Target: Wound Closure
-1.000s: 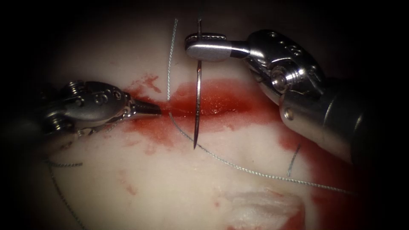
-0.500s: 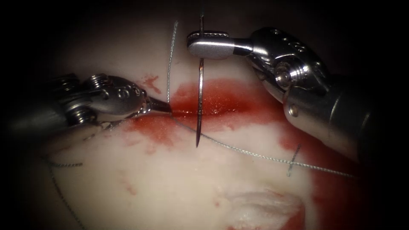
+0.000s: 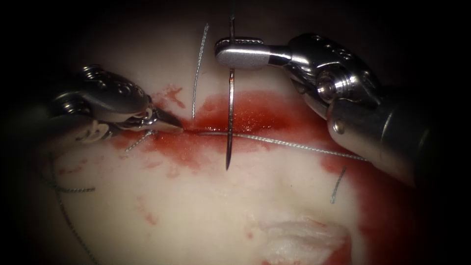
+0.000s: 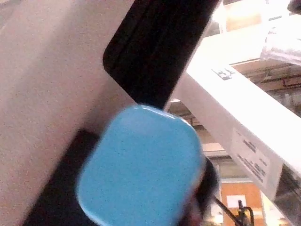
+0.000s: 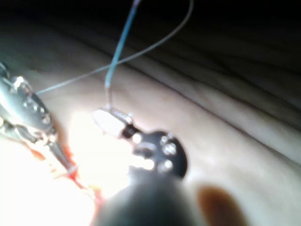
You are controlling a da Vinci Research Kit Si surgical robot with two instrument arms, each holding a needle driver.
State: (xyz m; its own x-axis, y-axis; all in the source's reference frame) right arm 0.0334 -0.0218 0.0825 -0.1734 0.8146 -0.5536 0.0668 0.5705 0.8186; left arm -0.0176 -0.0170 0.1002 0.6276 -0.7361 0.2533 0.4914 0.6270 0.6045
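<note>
In the endoscope view my right tool (image 3: 231, 51) is shut on the curved needle (image 3: 229, 113) near its tail end. The needle hangs straight down across the cut (image 3: 255, 126), with its point (image 3: 226, 168) free over the near edge, not in the tissue (image 3: 196, 211). My left tool (image 3: 176, 128) sits at the cut's left end, shut on the thread (image 3: 294, 145), which runs taut to the right along the cut. Another strand (image 3: 198, 64) rises from the cut toward the far side. The right wrist view shows the right tool (image 5: 110, 120) with the needle (image 5: 117, 56) above it.
Red fluid (image 3: 265, 110) pools in and around the cut and spreads to the right. A short cut end of thread (image 3: 337, 185) lies at the right and another (image 3: 137, 141) lies under the left tool. Loose thread (image 3: 64, 211) trails at the lower left.
My left tool reached right to the thread at the cut, then drew back left. The thread's slack loop below the cut has risen into a straight taut line. The right tool and needle barely moved.
</note>
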